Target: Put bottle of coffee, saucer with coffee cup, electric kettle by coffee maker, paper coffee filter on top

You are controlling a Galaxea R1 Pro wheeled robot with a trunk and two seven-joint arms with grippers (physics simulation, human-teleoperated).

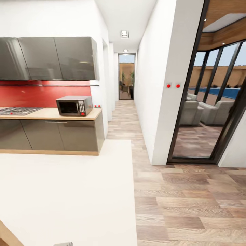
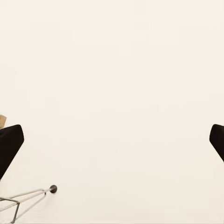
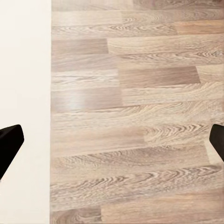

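Two grippers hang spread wide and empty: the left gripper (image 2: 112, 140) over a plain cream surface with a thin wire frame (image 2: 21, 198) at one edge, the right gripper (image 3: 112, 140) over wood-plank floor (image 3: 140, 116) beside a cream strip. Ahead in the head view, the kitchen countertop (image 1: 51, 113) carries a microwave (image 1: 73, 105) and a hob (image 1: 17, 110) below grey wall cabinets (image 1: 51, 58). A wide cream floor (image 1: 68, 191) lies between, and a corridor (image 1: 125, 102) runs off beside it.
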